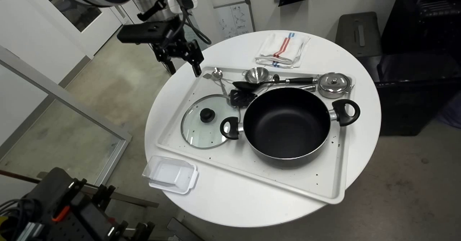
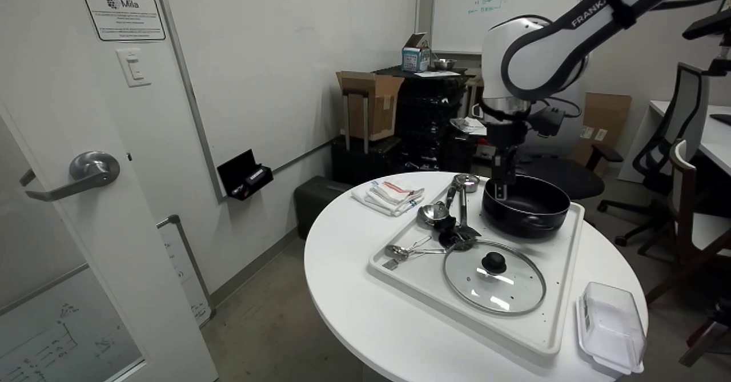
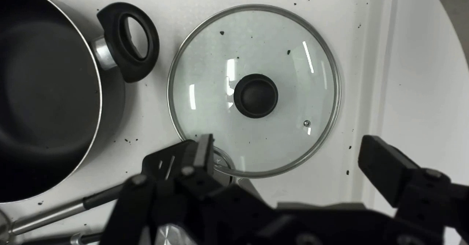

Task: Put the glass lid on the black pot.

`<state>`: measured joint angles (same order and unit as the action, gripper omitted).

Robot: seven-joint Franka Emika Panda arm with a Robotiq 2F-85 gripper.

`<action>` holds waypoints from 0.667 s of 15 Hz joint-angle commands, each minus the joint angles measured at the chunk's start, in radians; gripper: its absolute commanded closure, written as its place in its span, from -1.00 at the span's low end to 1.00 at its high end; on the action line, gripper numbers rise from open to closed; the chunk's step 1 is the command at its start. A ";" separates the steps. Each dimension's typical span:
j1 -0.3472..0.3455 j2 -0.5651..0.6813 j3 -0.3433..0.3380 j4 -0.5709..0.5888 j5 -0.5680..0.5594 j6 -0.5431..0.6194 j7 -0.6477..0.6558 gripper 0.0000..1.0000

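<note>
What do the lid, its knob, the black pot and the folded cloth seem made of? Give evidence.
Glass lid: glossy glass; the tray shows through and reflections look sharp.
Knob: probably plastic, dull black with little shine.
Black pot: likely metal with satin dark coating; its rim shines silvery.
Folded cloth: matte fabric, fibre unclear; soft folds show.

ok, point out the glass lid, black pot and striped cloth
Glass lid (image 3: 255, 96): wrist view, on its black centre knob.
Black pot (image 1: 288, 127): in an exterior view, on its inside floor.
Striped cloth (image 1: 282, 50): in an exterior view, on its top fold.
</note>
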<state>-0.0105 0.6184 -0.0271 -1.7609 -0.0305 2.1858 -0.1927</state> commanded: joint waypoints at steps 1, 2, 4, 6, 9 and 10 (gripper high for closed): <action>-0.007 0.127 0.008 0.120 -0.030 0.000 0.010 -1.00; -0.006 0.153 0.008 0.142 -0.035 -0.001 0.007 -1.00; -0.003 0.216 0.007 0.196 -0.046 -0.009 0.007 -1.00; 0.001 0.272 0.006 0.247 -0.058 -0.022 0.002 -1.00; 0.013 0.344 0.001 0.311 -0.087 -0.055 0.000 -1.00; 0.014 0.351 0.001 0.322 -0.092 -0.071 -0.002 -1.00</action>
<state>-0.0052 0.9025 -0.0268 -1.5353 -0.0864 2.1772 -0.1935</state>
